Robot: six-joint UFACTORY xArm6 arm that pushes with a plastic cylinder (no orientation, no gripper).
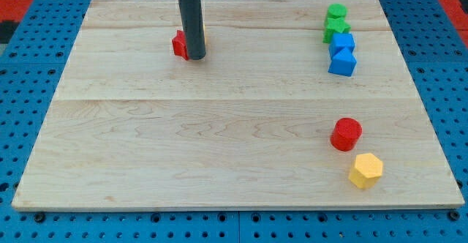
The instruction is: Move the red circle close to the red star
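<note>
**Red circle low on the right, rod up by the star**

Red circle (346,134) sits near the board's (219,148) lower right, just above and left of the yellow hexagon (365,170), well apart from the red star (179,44). My tip (196,56) rests at the star's right side, the rod hiding part of it; a yellow block (205,32) peeks out behind. It is a bare rod, so nothing is grasped. At upper right, two green blocks (336,22) and two blue ones (342,54) form a column. Blue pegboard (29,75) surrounds the wooden board.

A pale wooden desk (219,148) is seen carrying a red star (178,44), two green blocks (336,22), two blue blocks (342,53), a red circle (346,134) and a yellow hexagon (365,170).
</note>
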